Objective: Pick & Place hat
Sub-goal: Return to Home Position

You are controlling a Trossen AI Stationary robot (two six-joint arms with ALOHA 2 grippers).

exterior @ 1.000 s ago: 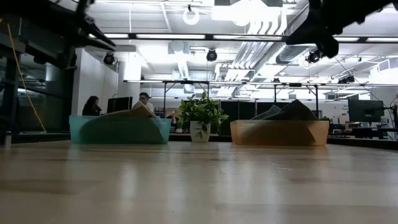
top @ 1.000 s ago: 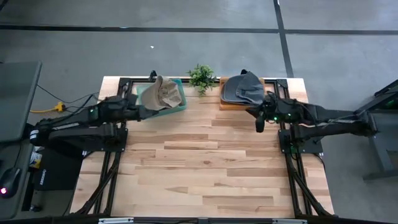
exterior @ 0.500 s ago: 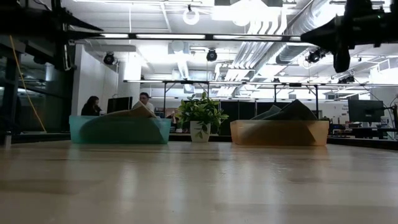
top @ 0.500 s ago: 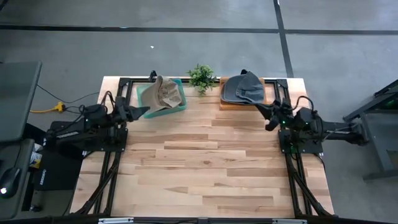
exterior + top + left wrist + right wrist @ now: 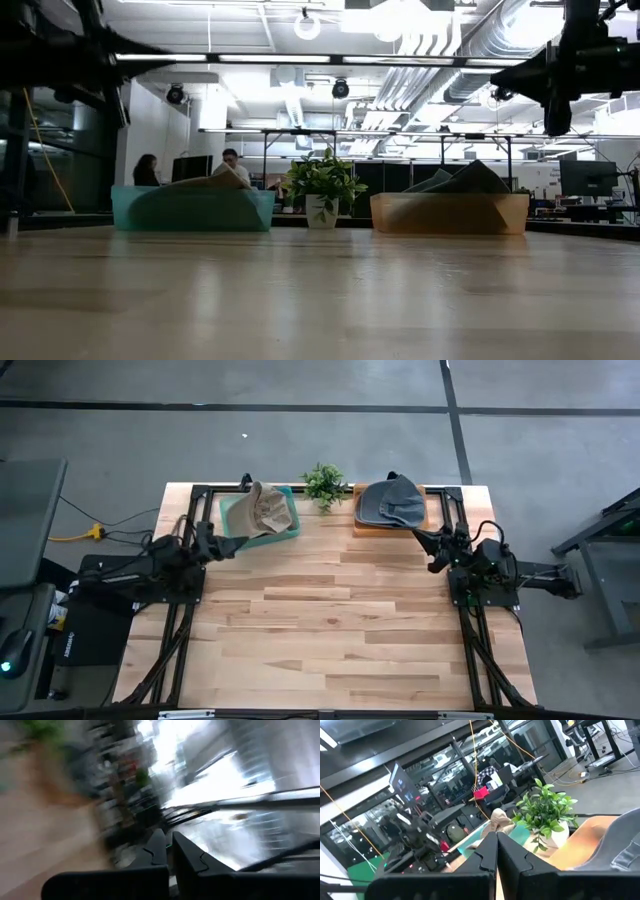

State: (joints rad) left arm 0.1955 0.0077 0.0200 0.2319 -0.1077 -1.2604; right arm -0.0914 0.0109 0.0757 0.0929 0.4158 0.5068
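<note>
The tan-brown cloth cap (image 5: 266, 508) lies in the blue-green plastic bin (image 5: 233, 512) at the back of the light wooden desk (image 5: 330, 620), on the left side. The dark blue-grey cap sits in the flat orange bin (image 5: 385, 531) at the back on the right. A small green plant in a white pot (image 5: 323, 482) stands between the two bins. The left gripper (image 5: 236, 543) hangs in the air just in front of the blue-green bin. Its fingers (image 5: 159, 845) are close together and hold nothing. The right gripper (image 5: 430, 548) hangs in front of the orange bin, near the desk's right edge. Its fingers (image 5: 487, 852) are pressed together and are empty too.
</note>
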